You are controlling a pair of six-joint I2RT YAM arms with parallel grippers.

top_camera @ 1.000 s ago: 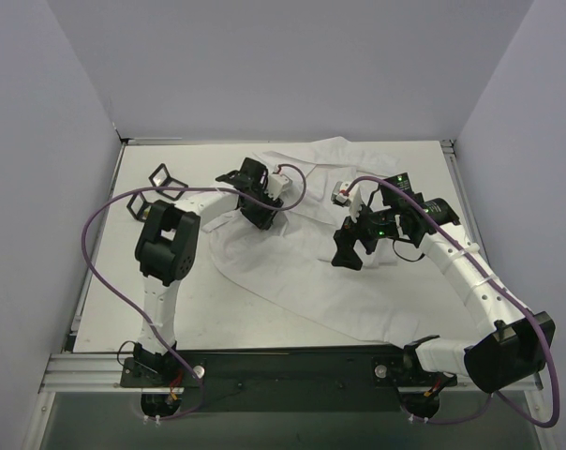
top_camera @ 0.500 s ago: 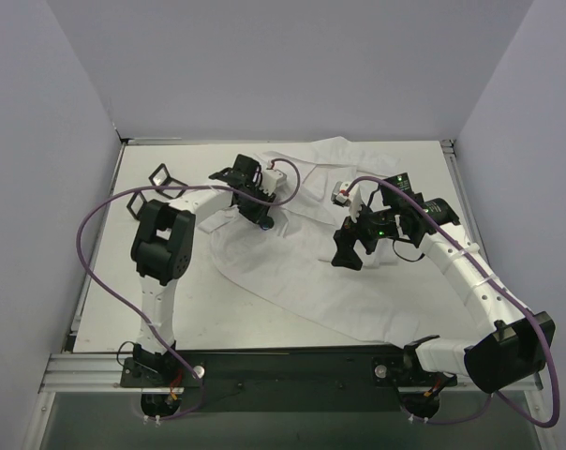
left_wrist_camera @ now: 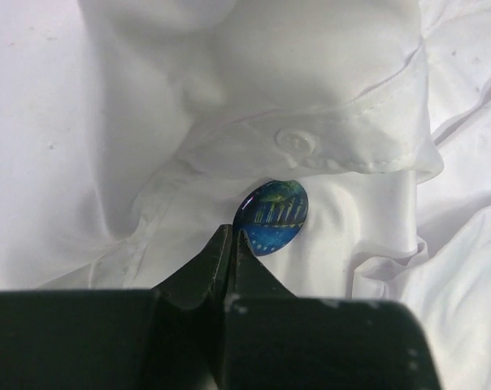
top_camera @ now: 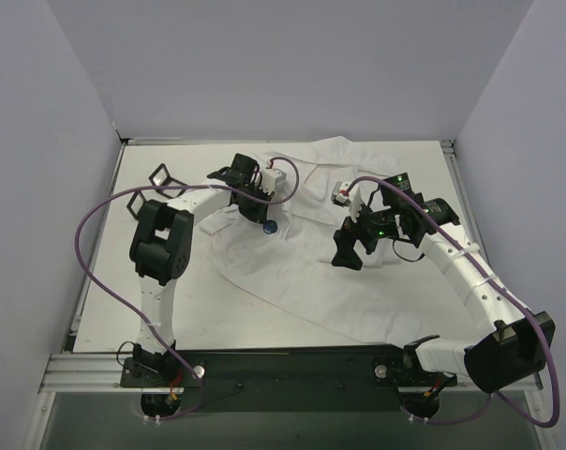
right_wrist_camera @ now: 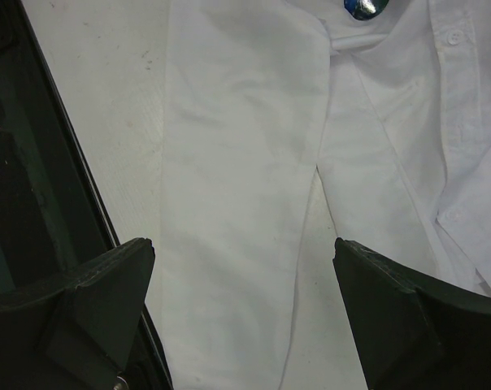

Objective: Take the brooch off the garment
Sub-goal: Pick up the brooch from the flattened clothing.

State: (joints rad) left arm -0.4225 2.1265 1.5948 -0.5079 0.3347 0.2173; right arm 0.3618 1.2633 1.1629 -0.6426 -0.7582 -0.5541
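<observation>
Tabletop (top_camera: 105,272) holds garment (top_camera: 358,291); brooch (left_wrist_camera: 271,217) lies just beside the closed left tool (left_wrist_camera: 232,238).

The whole table (top_camera: 105,281) is taken in by the top camera from high above and behind the arm bases (top_camera: 152,370) (seen along its bottom edge), tilted down and forward. The left wrist camera is held very near the garment (left_wrist_camera: 107,122), aimed past the left gripper (left_wrist_camera: 232,244) at the brooch (left_wrist_camera: 271,216). The right wrist camera is set farther off, faced down between the fingers (right_wrist_camera: 75,301) of the right gripper (right_wrist_camera: 241,244) onto cloth and bare table. The brooch is shared by all three views, cut by the right wrist view's top edge.
</observation>
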